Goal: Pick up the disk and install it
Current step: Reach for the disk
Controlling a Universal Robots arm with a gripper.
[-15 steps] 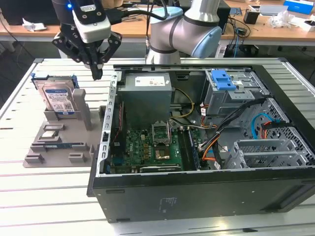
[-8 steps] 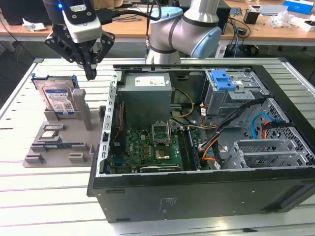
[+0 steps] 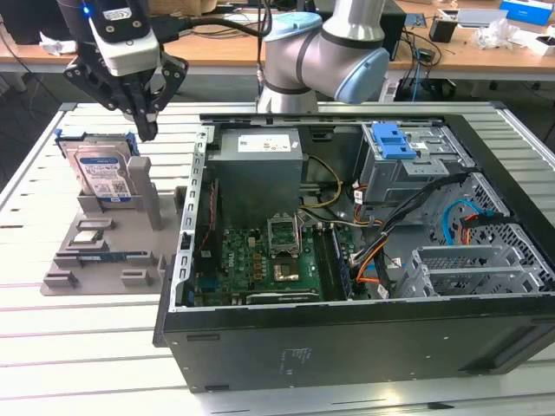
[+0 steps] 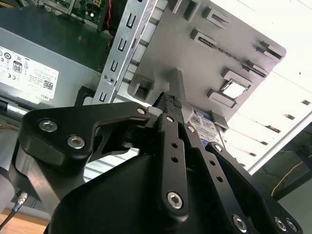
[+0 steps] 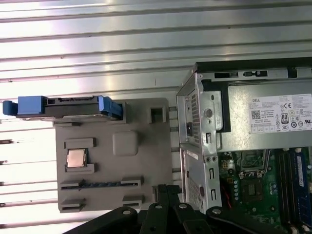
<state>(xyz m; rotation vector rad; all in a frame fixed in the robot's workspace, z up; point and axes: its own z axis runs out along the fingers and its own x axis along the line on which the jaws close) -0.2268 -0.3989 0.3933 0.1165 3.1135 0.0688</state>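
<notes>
Starting with the exterior view: finds the gripper (image 3: pixel 146 128) hanging tips-down over the grey fixture tray (image 3: pixel 104 264), fingers pressed together with nothing pinched between them. Places the disk (image 3: pixel 100 173) just beside those tips, toward the exterior view's left and a little lower, not touching them. Shows it standing on edge in a slot of the tray, labelled face toward the camera, blue carrier frame along its edges, and well outside the open computer case (image 3: pixel 347 347) on the exterior view's right. Moving to the second wrist view: looks along the black fingers (image 4: pixel 170 146) to a knurled tip and catches a sliver of the disk (image 4: pixel 202 122), its blue-and-white label peeking past them, near the gripper (image 4: pixel 174 105) but apart from it. Turning to the first wrist view: looks down on the tray (image 5: pixel 146 161), with a small chip (image 5: pixel 77 158) seated in one pocket, and sees the disk (image 5: pixel 63 106) edge-on as a thin strip between blue ends, its long axis pointing toward the case's side wall. Sets the gripper (image 5: pixel 166 194) at the bottom edge of the picture. Judges, from the two tips lying side by side, that the closing line runs along the strip, not across its thin thickness.
</notes>
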